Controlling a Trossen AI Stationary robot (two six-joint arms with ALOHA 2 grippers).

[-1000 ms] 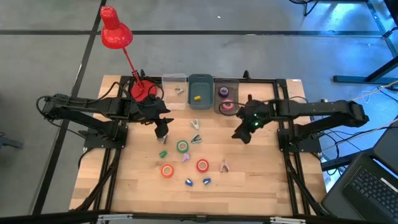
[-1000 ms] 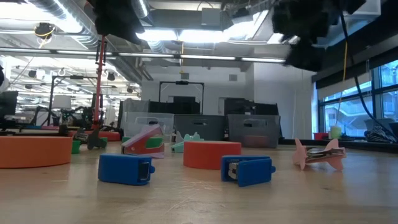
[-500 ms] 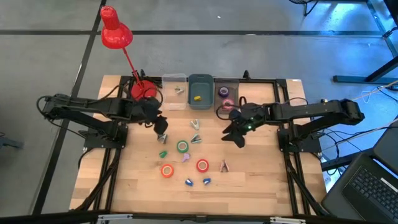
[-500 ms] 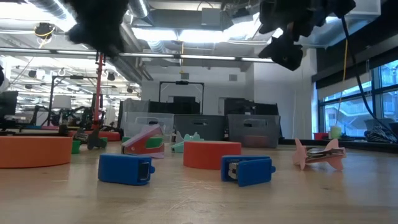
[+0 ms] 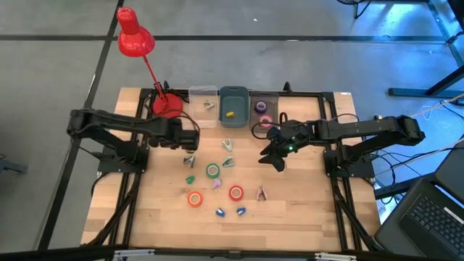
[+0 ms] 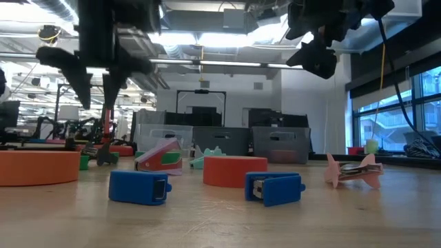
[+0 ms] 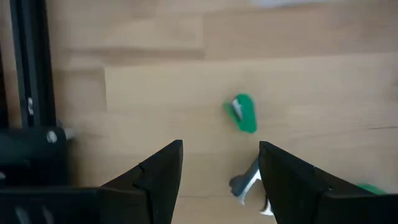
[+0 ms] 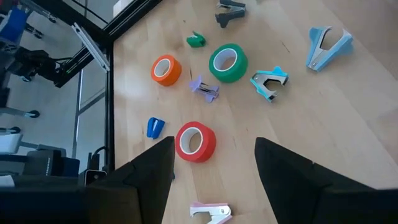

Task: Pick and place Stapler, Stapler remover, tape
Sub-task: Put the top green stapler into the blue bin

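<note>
Three tape rolls on the boards: seen from the high view, a green tape ring [image 5: 212, 171] at the middle, an orange tape ring [image 5: 194, 199] nearer the front edge on the left, and a red tape ring [image 5: 235, 193] beside it on the right.
High view, bins: a clear bin [image 5: 204, 106], a grey-blue bin [image 5: 233, 106] with a small yellow piece inside, and a dark bin [image 5: 264, 110] holding a purple tape ring [image 5: 261, 107] stand in a row at the far edge of the wooden table [image 5: 312, 210].
High view, left gripper [image 5: 190, 153]: over the table's left half, just above a small grey staple remover [image 5: 190, 161].
High view, right gripper [image 5: 277, 159]: raised over the right half, well apart from the loose tape.
High view, small items: two pale blue staple removers, a pink staple remover [image 5: 261, 193] and two little blue blocks [image 5: 230, 212] lie around the rolls; a red desk lamp [image 5: 134, 38] stands at the far left corner.
Low view: both arms hang above the table; the two blue blocks and the red ring sit in the foreground.
Left wrist view: fingers [image 7: 155, 171] are spread with nothing between them; a small green clip [image 7: 242, 113] lies on the wood ahead.
Right wrist view: fingers [image 8: 149, 171] are parted wide and empty, with green, orange and red rings beyond them.
</note>
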